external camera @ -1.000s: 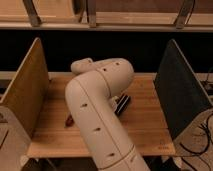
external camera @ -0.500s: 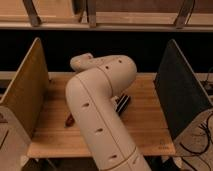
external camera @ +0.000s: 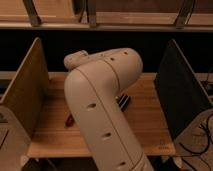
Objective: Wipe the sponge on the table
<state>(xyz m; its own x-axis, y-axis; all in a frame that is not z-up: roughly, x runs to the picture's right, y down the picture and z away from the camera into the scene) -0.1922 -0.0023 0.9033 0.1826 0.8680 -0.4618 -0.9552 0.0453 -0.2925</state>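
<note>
My big cream arm (external camera: pixel 102 105) fills the middle of the camera view and covers much of the table (external camera: pixel 147 117), a light-brown wooden plank top. A dark striped thing lies at the arm's right side, on the tabletop; my gripper is hidden behind the arm, and it is shut. The sponge is hidden, probably behind the arm. A small reddish thing (external camera: pixel 70 120) shows on the wood at the arm's left edge, and I cannot tell what it is.
An upright tan panel (external camera: pixel 25 95) walls the table's left side and a dark panel (external camera: pixel 180 95) walls the right. A shelf rail (external camera: pixel 110 22) runs across the back. Cables (external camera: pixel 202 142) hang beyond the front right corner.
The arm's far end has shifted clearly. The rest of the arm has moved too.
</note>
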